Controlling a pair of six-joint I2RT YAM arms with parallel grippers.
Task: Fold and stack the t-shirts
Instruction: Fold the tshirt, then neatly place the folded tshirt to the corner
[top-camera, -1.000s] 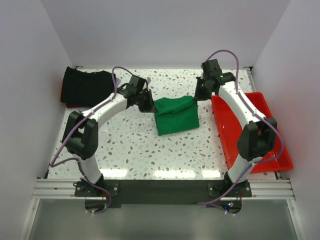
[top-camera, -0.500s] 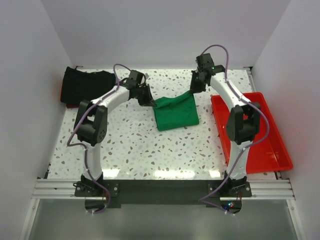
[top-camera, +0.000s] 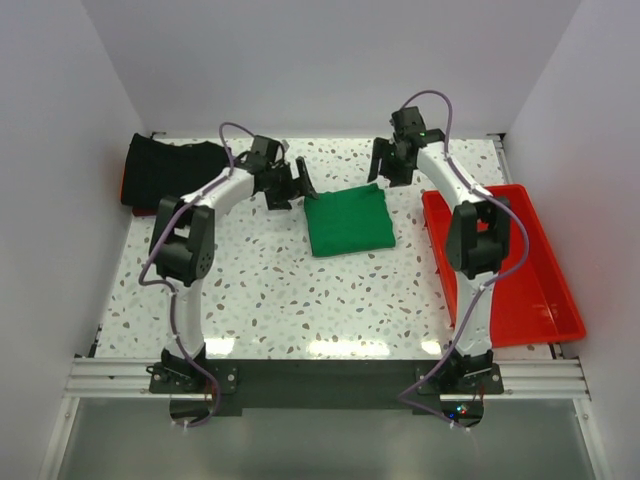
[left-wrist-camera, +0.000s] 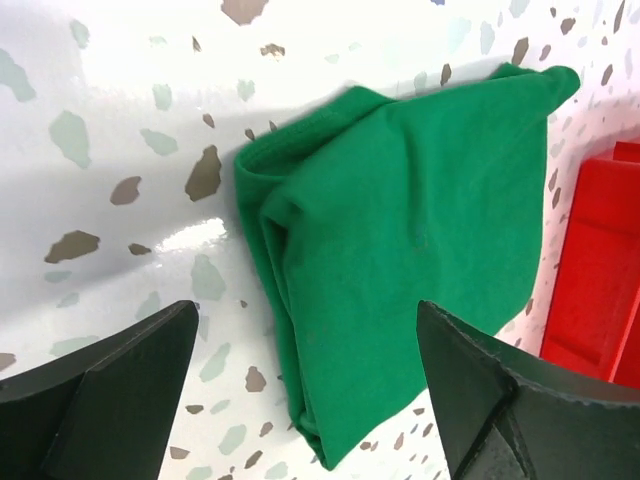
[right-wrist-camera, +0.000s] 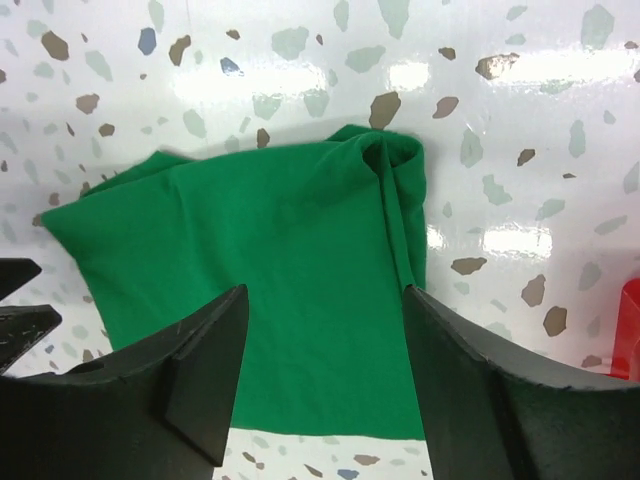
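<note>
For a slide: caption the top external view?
Open left gripper and right gripper flank a folded green t-shirt on the table; black shirts far left, red tray right.

A plain bright green cloth t-shirt (top-camera: 349, 222) lies folded into a compact, roughly square pad, flat near the middle of the speckled counter (top-camera: 290, 290). Its layered fold edges bunch along one side. Black cloth t-shirts (top-camera: 172, 172) sit heaped at the far left corner, well apart from it.
</note>
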